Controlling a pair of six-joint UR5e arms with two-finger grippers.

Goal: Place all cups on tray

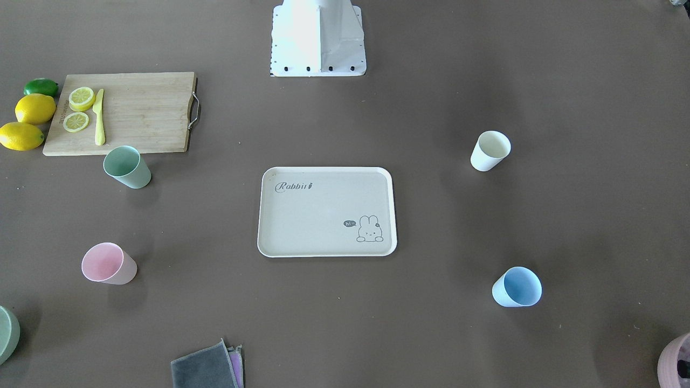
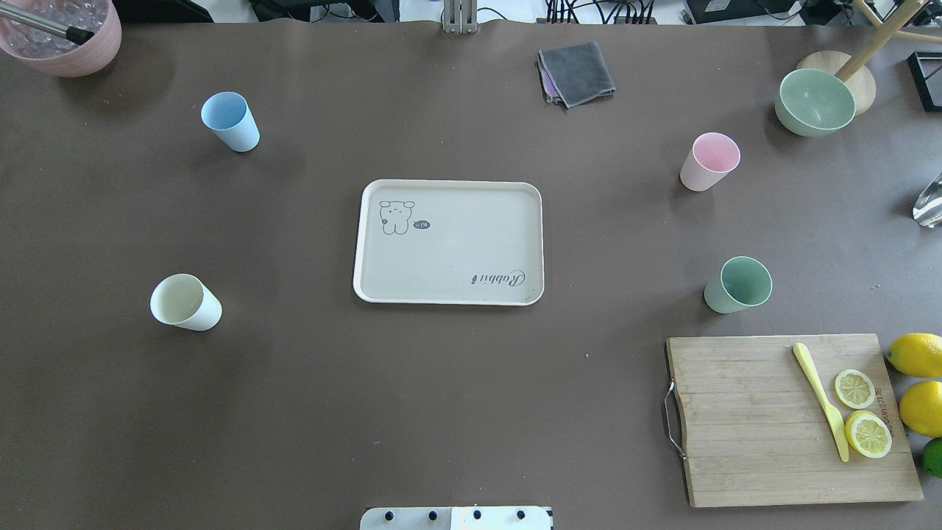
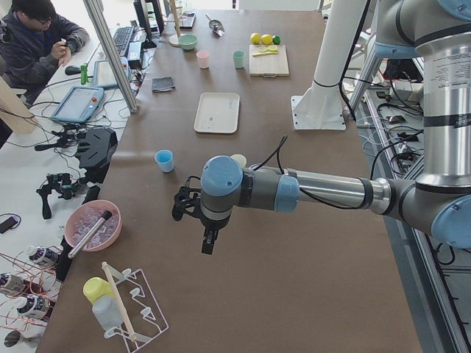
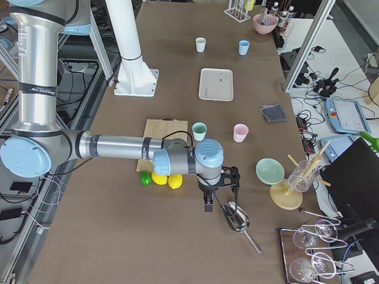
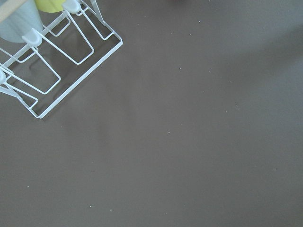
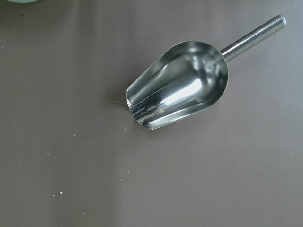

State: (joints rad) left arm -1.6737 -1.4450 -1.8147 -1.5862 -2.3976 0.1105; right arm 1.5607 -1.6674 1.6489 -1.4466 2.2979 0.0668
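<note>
Tray (image 2: 449, 243): flat at table centre, long axis running left–right across the table as the robot sees it. The "Rabbit" lettering reads upright from the operators' side. It sits at the near right corner from the robot, and the bunny drawing is at the far left corner.

Cups: all four stand upright, mouths up, on the table, each well apart from the tray.
- light blue cup (image 2: 230, 121): robot's left, far side.
- cream-white cup (image 2: 185, 302): robot's left, nearer.
- pink cup (image 2: 709, 162): robot's right, far side.
- pale green cup (image 2: 738, 285): robot's right, near the cutting board's (image 2: 743, 419) far edge.

Other vessels: the pink pot (image 2: 62, 33) at the far left corner holds clear pieces and a dark-handled tool. The green bowl (image 2: 815, 101) is at far right.

Left gripper (image 3: 184, 207): over the table's left end, near the wire rack (image 5: 61, 52); finger state cannot be told.
Right gripper (image 4: 231, 180): above the metal scoop (image 6: 180, 82) at the right end; finger state cannot be told.
</note>
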